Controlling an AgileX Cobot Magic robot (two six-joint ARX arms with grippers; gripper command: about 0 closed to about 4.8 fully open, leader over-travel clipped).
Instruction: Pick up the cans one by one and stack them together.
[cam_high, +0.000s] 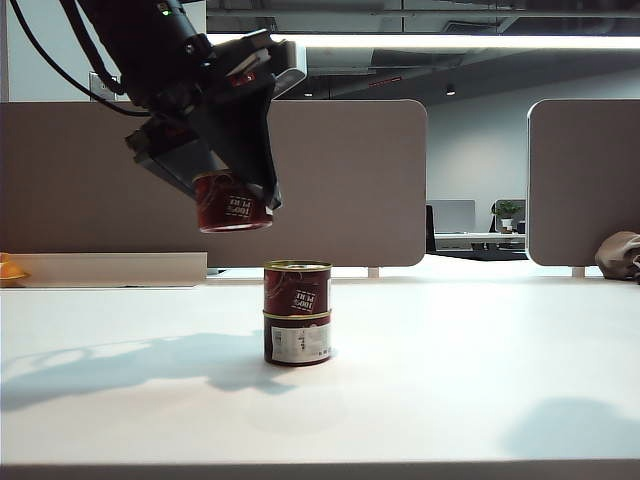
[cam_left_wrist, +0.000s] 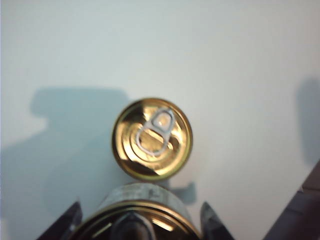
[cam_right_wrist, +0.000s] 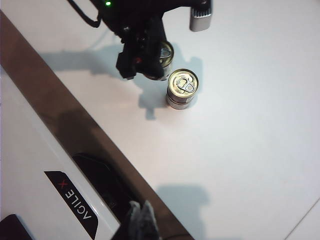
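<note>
- A third can (cam_high: 232, 203) hangs in the air, pinched by the left gripper (cam_high: 233, 200), above and a little to the left of the two-can stack as the exterior view shows it, with a clear gap below its base.
- The dark fingers (cam_high: 252, 150) run down both sides of that can; its red label and white print show between them, and the can is slightly tilted.
- In the left wrist view the held can (cam_left_wrist: 142, 210) sits between the two finger tips (cam_left_wrist: 67, 222), its gold rim filling the gap from one to the other.
- Two cans stand stacked on the white table (cam_high: 480, 370): the upper can (cam_high: 297, 288) rests squarely on the lower can (cam_high: 297, 340), which shows its white label panel.
- From the left wrist camera the upper can's gold pull-tab lid (cam_left_wrist: 152, 138) lies just beyond the held can, apart from it.
- The right wrist view shows the stack (cam_right_wrist: 182, 89) just beside the left arm (cam_right_wrist: 142, 35), with the held can partly hidden under it.
- The right gripper (cam_right_wrist: 141, 220) is pressed shut and holds nothing, off the table's edge near the robot's base, well apart from the cans.
</note>
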